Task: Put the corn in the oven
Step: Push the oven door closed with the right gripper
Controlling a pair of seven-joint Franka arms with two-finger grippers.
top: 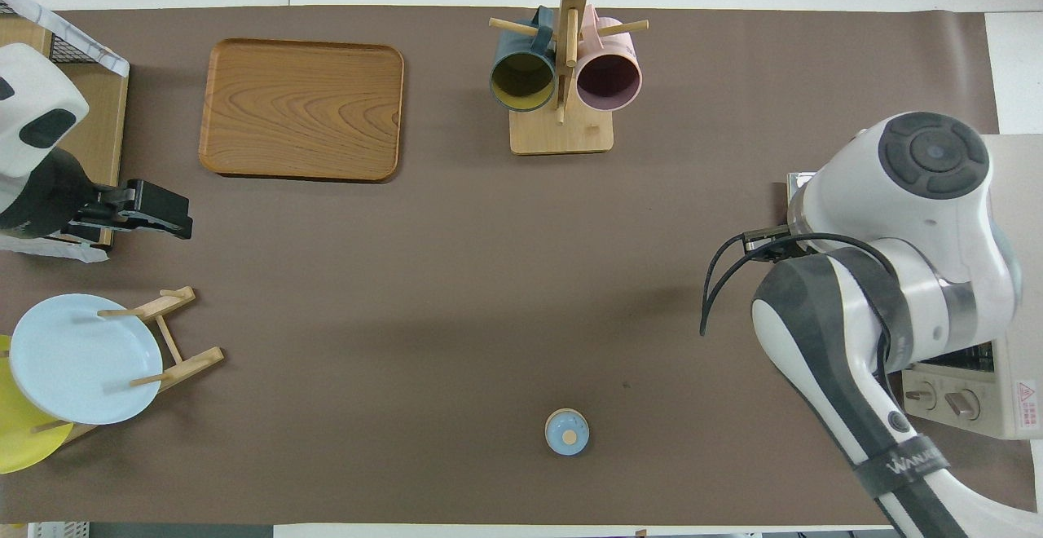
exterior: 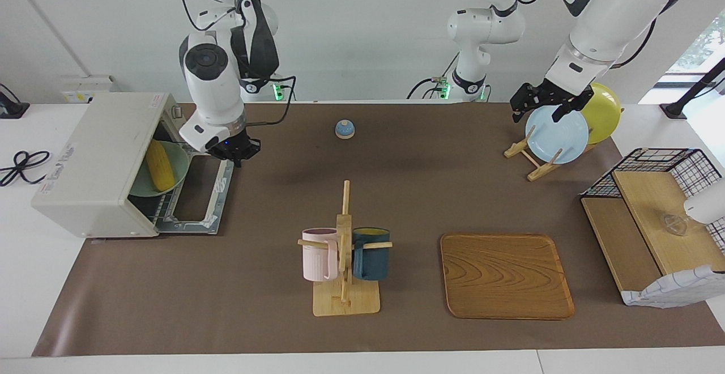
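Observation:
The yellow corn (exterior: 160, 165) lies on a pale green plate (exterior: 177, 165) on the wire rack inside the off-white oven (exterior: 93, 161) at the right arm's end of the table. The oven's door (exterior: 195, 204) is open and lies flat. My right gripper (exterior: 237, 152) hangs over the edge of the open door that is nearer the robots, apart from the corn and holding nothing. In the overhead view the right arm hides the corn, and only a corner of the oven (top: 970, 399) shows. My left gripper (exterior: 538, 112) is open over the table between the plate rack and the tray and also shows in the overhead view (top: 151, 212).
A small blue bell (exterior: 344, 129) sits mid-table near the robots. A wooden mug rack (exterior: 344, 260) holds a pink and a dark blue mug. A wooden tray (exterior: 506, 276) lies beside it. A plate rack holds a blue plate (exterior: 561, 141) and a yellow plate (exterior: 606, 112). A wire shelf (exterior: 651, 204) stands at the left arm's end.

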